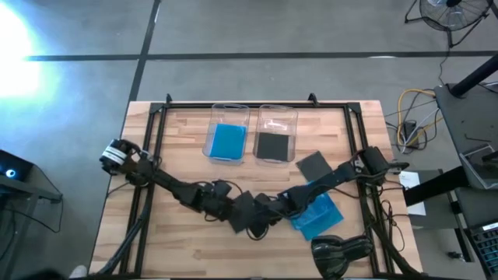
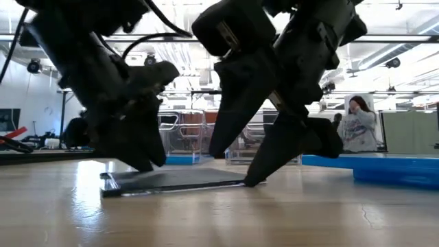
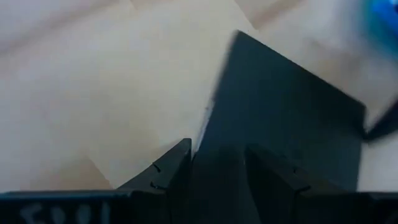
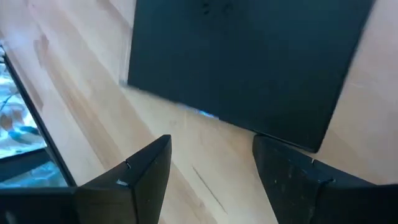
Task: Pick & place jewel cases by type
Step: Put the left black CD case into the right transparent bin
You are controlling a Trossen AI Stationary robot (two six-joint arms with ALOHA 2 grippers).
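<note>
Lying flat near the tabletop's (image 1: 179, 155) front edge, corners diagonal, dark jewel case (image 1: 247, 214) is sitting between the open left gripper (image 1: 233, 208) and the open right gripper (image 1: 268, 208).

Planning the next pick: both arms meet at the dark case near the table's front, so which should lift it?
Left, probably. The left end effector already straddles an edge of the dark case, fingers open. The right end effector is open too, but short of that case's edge.

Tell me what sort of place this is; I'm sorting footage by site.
Probably a robotics lab or workshop hall: a wooden slatted table in a black metal frame on a grey concrete floor, a floor fan and open ceiling beams.
</note>
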